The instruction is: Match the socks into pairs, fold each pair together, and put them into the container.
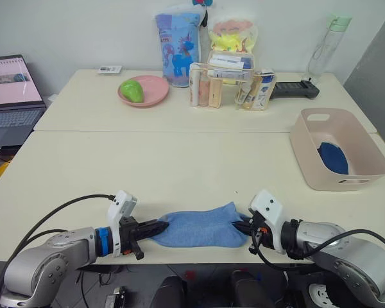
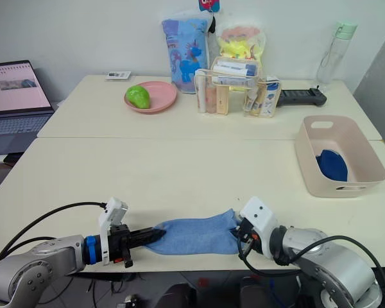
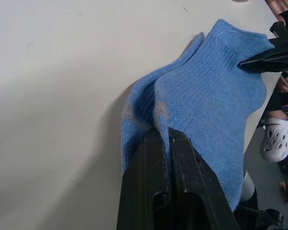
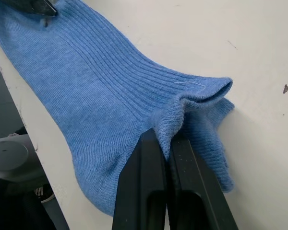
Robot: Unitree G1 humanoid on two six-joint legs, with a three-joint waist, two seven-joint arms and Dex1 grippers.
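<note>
Fingers of left gripper (image 1: 159,226) and right gripper (image 1: 241,226) each pinch opposite ends of the light blue socks (image 1: 199,228).

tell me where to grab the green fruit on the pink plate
Take the green fruit across its narrower middle, coming straight down from above. It lies alone on the shallow pink plate, whose raised rim would block a claw coming in low from the side.
</note>
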